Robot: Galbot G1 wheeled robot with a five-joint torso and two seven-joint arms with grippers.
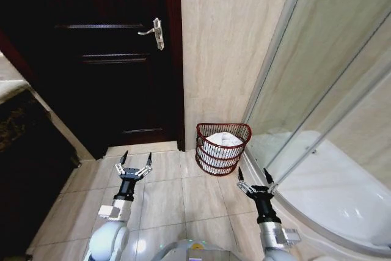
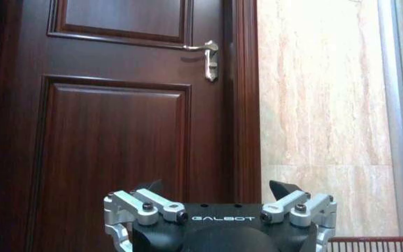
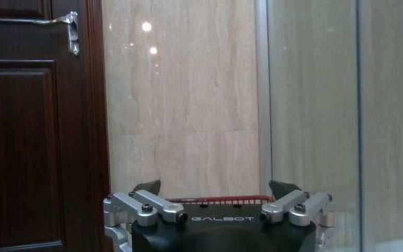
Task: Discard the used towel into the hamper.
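The hamper (image 1: 223, 149) is a dark red wire basket standing on the floor against the beige wall, between the door and the shower glass. A white towel (image 1: 223, 140) lies bunched inside it. My left gripper (image 1: 135, 162) hovers open over the floor tiles, left of the hamper and in front of the door, holding nothing. Close to the shower's curved base and to the right of the hamper, my right gripper (image 1: 255, 175) is also open and holds nothing. The hamper's rim (image 3: 219, 199) peeks above the right gripper (image 3: 215, 188) in the right wrist view, and a bit of rim (image 2: 377, 240) shows beside the left gripper (image 2: 215, 186).
A dark wooden door (image 1: 116, 59) with a silver handle (image 1: 156, 32) stands shut ahead on the left. The shower enclosure's glass (image 1: 324, 90) and white curved base (image 1: 330, 194) take up the right. A dark cabinet (image 1: 24, 151) lines the left side. Beige tiles (image 1: 165, 200) lie between my arms.
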